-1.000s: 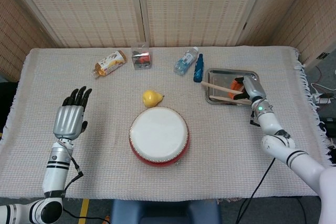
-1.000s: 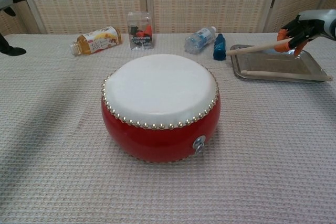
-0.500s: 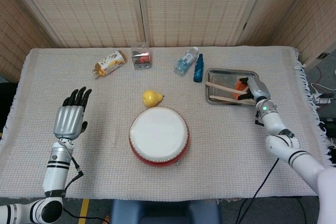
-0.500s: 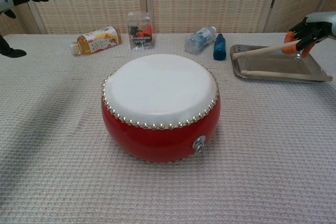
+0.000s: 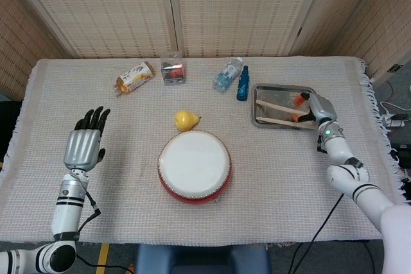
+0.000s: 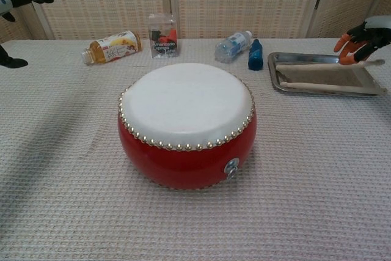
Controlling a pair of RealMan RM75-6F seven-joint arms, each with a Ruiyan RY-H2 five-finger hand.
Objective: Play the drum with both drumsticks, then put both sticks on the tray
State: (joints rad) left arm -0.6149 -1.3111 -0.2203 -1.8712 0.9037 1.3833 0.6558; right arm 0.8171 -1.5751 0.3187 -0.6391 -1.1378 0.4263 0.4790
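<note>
Both drumsticks lie in the metal tray (image 5: pixel 283 88) at the right rear of the bench (image 5: pixel 270 178). The far drumstick (image 5: pixel 277 105) runs from the tray's left end toward the right robot hand (image 5: pixel 317 108), and the near drumstick (image 5: pixel 275 120) lies just in front of it, angled so the two draw close at the right end. In the chest view the near drumstick (image 6: pixel 308 83) rests with its right end on the tray's right rim, and the far drumstick (image 6: pixel 342 64) reaches out past the tray's right rim (image 6: pixel 370 77).

The right robot hand (image 6: pixel 362 33) hovers at the tray's right edge, above the butt ends of the sticks, with its orange-tipped fingers (image 6: pixel 342 43) spread and curled downward — released, gripping neither stick as far as the chest view shows.

The red drum (image 5: pixel 194 165) with its white skin sits at the middle of the bench, well apart from the tray. A yellow pear (image 5: pixel 185 120) lies just behind it.

The left robot hand (image 5: pixel 84 145) is held level over the left side of the bench, fingers straight and apart — released, holding nothing.

Along the back edge lie an orange bottle (image 5: pixel 134 77) on its side, a small clear box (image 5: pixel 172 70), a clear water bottle (image 5: pixel 228 74) and a blue bottle (image 5: pixel 243 83) just left of the tray.
</note>
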